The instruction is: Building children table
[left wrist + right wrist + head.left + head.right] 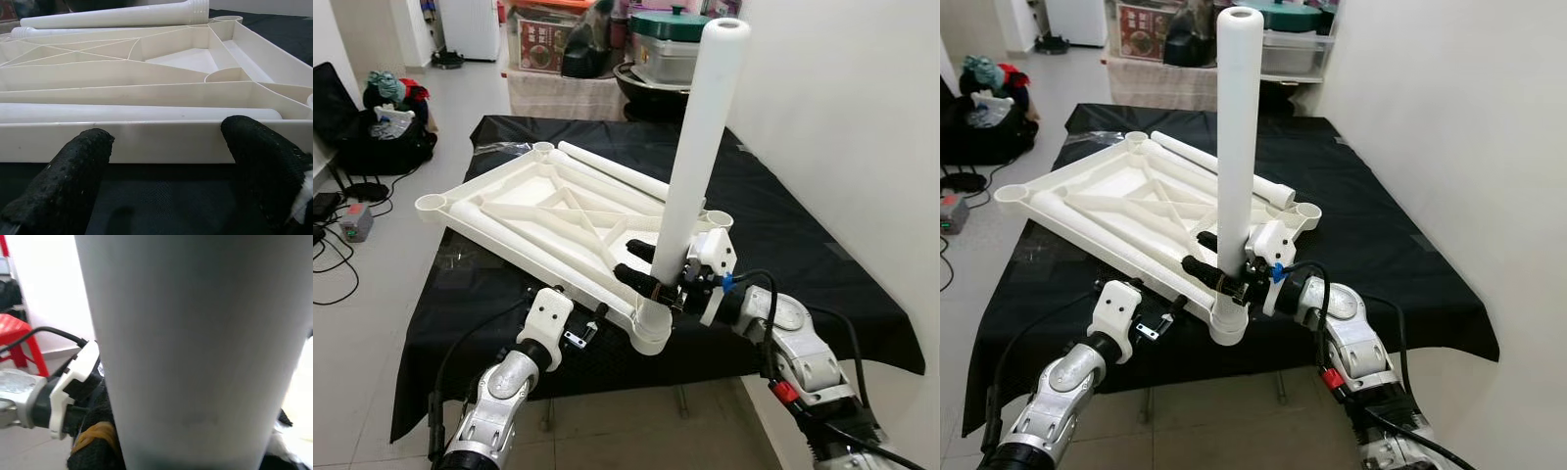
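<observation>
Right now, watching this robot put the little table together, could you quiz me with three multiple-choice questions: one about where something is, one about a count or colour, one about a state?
1. Where does the upright leg stand?
A. in the near corner socket of the upturned tabletop
B. on the floor
C. on the far shelf

2. What colour is the cloth under the tabletop?
A. red
B. black
C. white

3. How is the right gripper?
A. open, away from everything
B. shut on the upright leg
C. shut on a cable

Answers:
1. A: its base sits in the corner socket nearest the robot.
2. B: the cloth covering the table is black.
3. B: its black fingers clamp the leg low down, while the left gripper waits open at the tabletop's near edge.
</observation>
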### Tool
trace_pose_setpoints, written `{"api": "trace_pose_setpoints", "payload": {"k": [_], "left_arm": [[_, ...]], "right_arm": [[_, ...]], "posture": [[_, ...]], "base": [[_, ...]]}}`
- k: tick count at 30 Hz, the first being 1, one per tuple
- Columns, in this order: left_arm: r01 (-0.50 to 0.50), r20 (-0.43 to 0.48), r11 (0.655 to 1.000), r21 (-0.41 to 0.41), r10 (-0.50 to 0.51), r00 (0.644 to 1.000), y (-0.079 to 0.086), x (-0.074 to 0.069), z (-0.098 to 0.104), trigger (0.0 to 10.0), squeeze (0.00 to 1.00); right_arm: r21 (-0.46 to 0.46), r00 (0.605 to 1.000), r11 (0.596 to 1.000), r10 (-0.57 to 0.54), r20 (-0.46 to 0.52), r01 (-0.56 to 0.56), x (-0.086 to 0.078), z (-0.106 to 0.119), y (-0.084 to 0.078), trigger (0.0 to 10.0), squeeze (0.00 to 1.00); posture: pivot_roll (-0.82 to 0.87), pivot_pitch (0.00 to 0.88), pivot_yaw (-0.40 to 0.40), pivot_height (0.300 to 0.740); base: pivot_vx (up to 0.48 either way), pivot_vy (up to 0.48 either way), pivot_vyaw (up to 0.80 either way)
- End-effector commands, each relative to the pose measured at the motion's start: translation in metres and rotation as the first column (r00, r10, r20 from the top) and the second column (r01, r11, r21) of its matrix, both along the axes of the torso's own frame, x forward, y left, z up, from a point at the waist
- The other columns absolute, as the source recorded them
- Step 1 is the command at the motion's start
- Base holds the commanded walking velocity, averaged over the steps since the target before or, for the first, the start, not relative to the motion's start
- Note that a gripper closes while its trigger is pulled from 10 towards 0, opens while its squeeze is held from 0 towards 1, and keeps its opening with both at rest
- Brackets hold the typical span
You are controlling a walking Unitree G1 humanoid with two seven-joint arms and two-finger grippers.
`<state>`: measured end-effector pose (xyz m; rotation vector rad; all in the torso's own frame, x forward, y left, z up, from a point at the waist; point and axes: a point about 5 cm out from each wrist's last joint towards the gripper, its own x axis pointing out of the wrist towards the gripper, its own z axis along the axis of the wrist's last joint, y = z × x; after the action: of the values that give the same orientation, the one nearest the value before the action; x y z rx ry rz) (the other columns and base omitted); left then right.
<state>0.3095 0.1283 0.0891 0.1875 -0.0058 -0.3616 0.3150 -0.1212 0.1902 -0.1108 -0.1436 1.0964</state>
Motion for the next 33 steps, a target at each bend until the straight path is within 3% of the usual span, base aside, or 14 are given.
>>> {"api": "trace_pose_setpoints", "payload": {"k": [1,6,8,20,29,33], "left_arm": [[0.010,-0.023,1.000,0.006,-0.010,1.000,-0.002,-0.001,-0.005,10.0,0.00],[0.011,-0.027,1.000,0.005,-0.010,1.000,-0.003,-0.002,-0.006,10.0,0.00],[0.011,-0.027,1.000,0.005,-0.011,1.000,-0.003,-0.002,-0.006,10.0,0.00],[0.008,-0.026,1.000,0.003,-0.008,1.000,-0.003,-0.003,-0.006,10.0,0.00],[0.009,-0.026,1.000,0.003,-0.009,1.000,-0.003,-0.002,-0.006,10.0,0.00],[0.011,-0.027,1.000,0.003,-0.011,1.000,-0.004,-0.001,-0.006,10.0,0.00]], "right_arm": [[-0.042,0.976,0.998,0.045,-0.215,-0.055,-0.008,-0.040,0.003,10.0,0.00],[0.105,0.928,0.989,0.130,-0.350,-0.099,-0.008,-0.042,0.001,10.0,0.00],[0.110,0.924,0.988,0.141,-0.355,-0.108,-0.009,-0.042,0.001,10.0,0.00],[0.087,0.920,0.987,0.159,-0.358,-0.137,-0.008,-0.046,0.005,10.0,0.00],[-0.008,0.958,0.998,0.062,-0.279,-0.067,-0.002,-0.049,0.005,10.0,0.00],[-0.003,0.958,0.998,0.062,-0.280,-0.065,-0.002,-0.049,0.005,10.0,0.00]], "posture": [[0.06,0.000,-0.136,0.740],[0.07,0.000,-0.141,0.740],[0.07,0.000,-0.141,0.740],[0.08,0.000,-0.149,0.740],[0.07,0.000,-0.145,0.740],[0.07,0.000,-0.143,0.740]], "base": [[0.000,0.000,0.00],[0.000,0.000,0.00],[0.000,0.000,0.00],[0.000,0.000,0.00],[0.000,0.000,0.00],[0.000,0.000,0.00]]}}
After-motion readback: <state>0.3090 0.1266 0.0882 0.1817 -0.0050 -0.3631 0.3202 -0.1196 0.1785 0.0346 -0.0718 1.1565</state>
